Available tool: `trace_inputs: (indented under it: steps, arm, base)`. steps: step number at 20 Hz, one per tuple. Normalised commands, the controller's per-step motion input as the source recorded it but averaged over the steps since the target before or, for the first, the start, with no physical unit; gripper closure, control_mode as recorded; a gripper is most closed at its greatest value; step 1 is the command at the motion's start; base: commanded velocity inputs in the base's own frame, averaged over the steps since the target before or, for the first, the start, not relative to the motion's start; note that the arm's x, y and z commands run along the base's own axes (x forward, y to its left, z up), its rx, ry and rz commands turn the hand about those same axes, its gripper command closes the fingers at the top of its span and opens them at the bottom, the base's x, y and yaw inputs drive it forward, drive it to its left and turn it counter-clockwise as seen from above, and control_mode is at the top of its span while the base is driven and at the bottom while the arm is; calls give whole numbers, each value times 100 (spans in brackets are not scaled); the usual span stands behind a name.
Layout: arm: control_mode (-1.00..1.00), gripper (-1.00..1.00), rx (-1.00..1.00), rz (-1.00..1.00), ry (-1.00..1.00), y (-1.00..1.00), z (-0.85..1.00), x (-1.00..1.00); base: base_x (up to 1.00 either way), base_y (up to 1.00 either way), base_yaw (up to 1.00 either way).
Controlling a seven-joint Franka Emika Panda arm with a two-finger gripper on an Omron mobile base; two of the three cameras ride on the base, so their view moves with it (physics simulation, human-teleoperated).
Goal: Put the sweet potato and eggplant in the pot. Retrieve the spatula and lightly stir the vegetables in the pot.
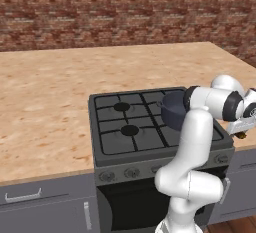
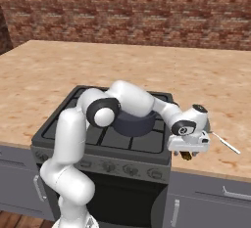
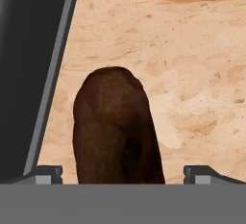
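Sweet potato (image 3: 115, 127) between open pincer (image 3: 122, 172) tips, beside stove edge (image 3: 50, 79).

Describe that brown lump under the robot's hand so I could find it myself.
Start at the black stove set in the wooden counter. Just off its right edge, on the counter below the open jaws, lies the sweet potato: a small dark brown oblong, unlike the thin white utensil nearby.

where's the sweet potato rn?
In the hand view the sweet potato lies on the counter just right of the stove edge, between the open gripper fingertips.
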Motion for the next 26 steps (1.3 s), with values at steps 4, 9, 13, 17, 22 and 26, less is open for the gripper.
trace_inputs:
  steps: [4, 9, 13, 17, 22, 26]
  arm:
    - [-100, -100, 0, 0, 0, 0, 0, 0]
    - [-100, 100, 0, 0, 0, 0, 0, 0]
    - [-100, 100, 0, 0, 0, 0, 0, 0]
    - [-100, 100, 0, 0, -4, 3, 0, -5]
    - [-100, 100, 0, 0, -9, 4, 24, -19]
    - [-100, 100, 0, -1, -22, 15, 69, -29]
  base:
    - [0, 0, 0]
    - [0, 0, 0]
    - [0, 0, 0]
    - [0, 0, 0]
    - [0, 0, 0]
    - [0, 0, 0]
